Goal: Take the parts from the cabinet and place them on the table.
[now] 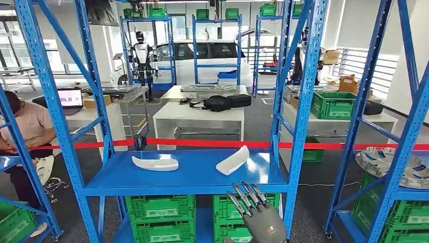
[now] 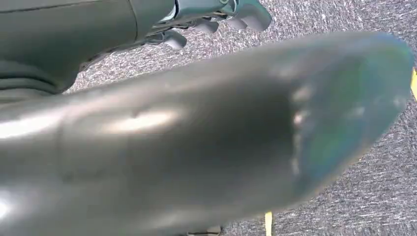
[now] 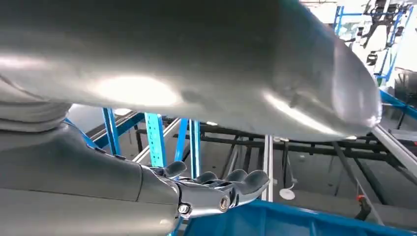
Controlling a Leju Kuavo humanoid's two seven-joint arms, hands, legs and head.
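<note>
We see our right hand [image 1: 258,215] raised below the blue metal shelf [image 1: 192,177], fingers [image 1: 246,195] straight, slightly apart, empty; two white curved plastic parts [image 1: 156,163] lie above. Our left hand's [image 2: 216,19] fingers curl loosely, empty.

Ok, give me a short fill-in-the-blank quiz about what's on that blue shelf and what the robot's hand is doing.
1. The blue shelf holds ____ white parts: left part, right part.
2. The right hand holds ____.
3. The crates under the shelf are ____ in colour.
4. A ____ tape stretches behind the shelf.

Missing words: two; nothing; green; red
</note>
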